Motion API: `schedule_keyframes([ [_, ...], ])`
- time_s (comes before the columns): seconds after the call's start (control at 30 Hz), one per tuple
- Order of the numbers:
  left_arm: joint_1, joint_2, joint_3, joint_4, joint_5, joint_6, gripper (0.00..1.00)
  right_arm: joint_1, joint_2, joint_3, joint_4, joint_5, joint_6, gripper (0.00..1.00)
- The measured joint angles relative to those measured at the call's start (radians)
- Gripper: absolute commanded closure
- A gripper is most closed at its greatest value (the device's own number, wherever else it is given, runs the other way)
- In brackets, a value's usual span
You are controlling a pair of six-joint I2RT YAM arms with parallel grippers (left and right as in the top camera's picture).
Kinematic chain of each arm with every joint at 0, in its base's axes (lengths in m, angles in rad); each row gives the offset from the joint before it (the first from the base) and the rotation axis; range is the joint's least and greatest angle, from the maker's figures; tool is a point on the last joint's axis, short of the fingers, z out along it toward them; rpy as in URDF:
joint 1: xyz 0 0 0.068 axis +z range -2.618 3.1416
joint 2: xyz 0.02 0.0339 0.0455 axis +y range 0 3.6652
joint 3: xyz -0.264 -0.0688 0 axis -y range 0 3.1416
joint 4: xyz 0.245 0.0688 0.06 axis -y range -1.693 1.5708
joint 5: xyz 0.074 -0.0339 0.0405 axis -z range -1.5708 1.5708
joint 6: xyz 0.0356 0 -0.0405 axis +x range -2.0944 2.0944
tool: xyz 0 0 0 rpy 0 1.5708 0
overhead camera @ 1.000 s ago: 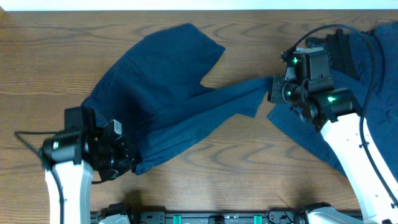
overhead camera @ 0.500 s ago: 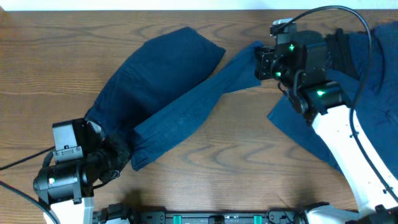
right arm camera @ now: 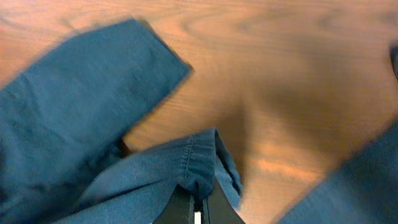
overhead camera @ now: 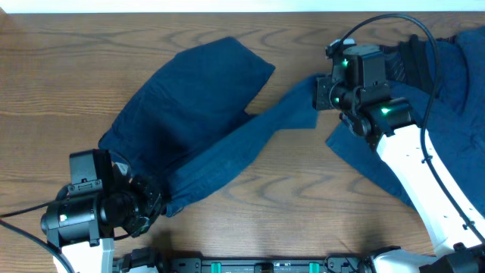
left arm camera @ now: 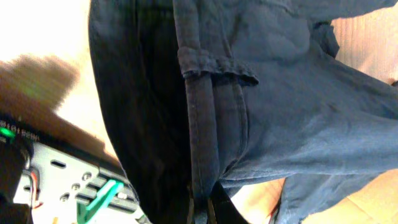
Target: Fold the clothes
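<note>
I have the left end effector (overhead camera: 150, 205) clamped fully shut on the waistband (left arm camera: 202, 124) of the navy trousers (overhead camera: 193, 106), down at the near left corner of the surface (overhead camera: 68, 68). From the left wrist camera the waistband runs straight down into my fingertips at the bottom of the view, with what looks like a belt loop (left arm camera: 217, 71) crossing it higher up and the cloth hanging in dark wrinkled folds on both sides. The right end effector (overhead camera: 320, 92) is equally closed, pinching the hem (right arm camera: 199, 155) of one leg (overhead camera: 258, 136). The right wrist camera shows that stitched edge gathered between the fingers, with bare wood and a soft shadow behind it; I cannot tell whether the hem is touching the wood. From overhead the trousers lie across the left and middle of the surface, the other leg lying flat toward the far centre. The body slopes down to my left grip, and the one leg is drawn out in a long diagonal band to my right grip. A second navy garment (overhead camera: 462, 83) sits crumpled at the far right edge, partly under the right arm, with a flap of it reaching toward the near side beside that arm.
</note>
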Motion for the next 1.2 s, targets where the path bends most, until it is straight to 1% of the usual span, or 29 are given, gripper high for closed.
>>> schedule_keyframes([
  [0.13, 0.000, 0.000, 0.000, -0.051, 0.020, -0.005, 0.92, 0.000, 0.000, 0.001, -0.142, 0.047, 0.000, 0.99],
  [0.17, 0.000, 0.000, 0.000, -0.069, 0.026, -0.006, 0.86, 0.000, 0.000, 0.002, -0.183, 0.061, 0.000, 0.99],
  [0.23, 0.000, 0.000, 0.000, -0.109, 0.028, -0.004, 0.62, 0.000, 0.000, 0.002, -0.259, 0.099, 0.002, 0.99],
  [0.27, 0.001, 0.000, 0.000, -0.135, 0.024, -0.008, 0.44, -0.001, 0.000, 0.002, -0.290, 0.124, 0.003, 0.99],
  [0.3, 0.002, 0.000, 0.000, -0.150, 0.023, -0.007, 0.30, -0.002, 0.000, 0.002, -0.315, 0.145, 0.003, 0.99],
  [0.33, 0.002, 0.000, -0.001, -0.162, 0.021, -0.010, 0.23, -0.004, 0.000, 0.002, -0.337, 0.161, 0.003, 0.99],
  [0.4, 0.002, 0.000, -0.001, -0.184, 0.021, -0.012, 0.19, -0.004, 0.000, 0.002, -0.372, 0.187, 0.004, 0.99],
  [0.53, 0.002, 0.000, -0.020, -0.209, 0.033, -0.012, 0.19, -0.004, 0.000, 0.002, -0.396, 0.216, 0.004, 0.99],
  [0.6, 0.002, 0.000, -0.036, -0.213, 0.056, -0.012, 0.16, -0.004, 0.000, 0.002, -0.397, 0.222, 0.004, 0.99],
  [0.73, 0.000, 0.000, -0.077, -0.211, 0.081, -0.012, 0.15, -0.004, 0.000, 0.002, -0.397, 0.226, 0.004, 0.99],
  [0.83, -0.011, -0.001, -0.124, -0.155, 0.086, -0.012, 0.15, -0.004, 0.000, 0.002, -0.403, 0.226, 0.004, 0.99],
  [0.9, -0.023, -0.001, -0.164, -0.063, 0.088, -0.013, 0.16, -0.004, 0.000, 0.002, -0.405, 0.225, 0.004, 0.99],
  [0.93, -0.027, 0.000, -0.181, -0.015, 0.086, -0.014, 0.24, -0.004, 0.000, 0.002, -0.406, 0.225, 0.004, 0.99],
  [1.0, -0.034, 0.013, -0.211, 0.108, 0.061, -0.016, 0.49, -0.004, 0.000, 0.002, -0.408, 0.223, 0.004, 0.99],
  [1.1, -0.036, 0.062, -0.220, 0.257, 0.001, -0.019, 0.74, -0.004, 0.000, 0.002, -0.410, 0.220, 0.004, 0.99],
  [1.13, -0.036, 0.089, -0.220, 0.306, -0.016, -0.015, 0.80, -0.004, 0.000, 0.002, -0.413, 0.220, 0.004, 0.99],
  [1.17, -0.036, 0.113, -0.220, 0.340, -0.031, -0.015, 0.81, -0.004, 0.000, 0.002, -0.416, 0.219, 0.004, 0.99],
  [1.2, -0.036, 0.146, -0.220, 0.374, -0.040, -0.016, 0.87, -0.004, 0.000, 0.002, -0.417, 0.219, 0.004, 0.99],
])
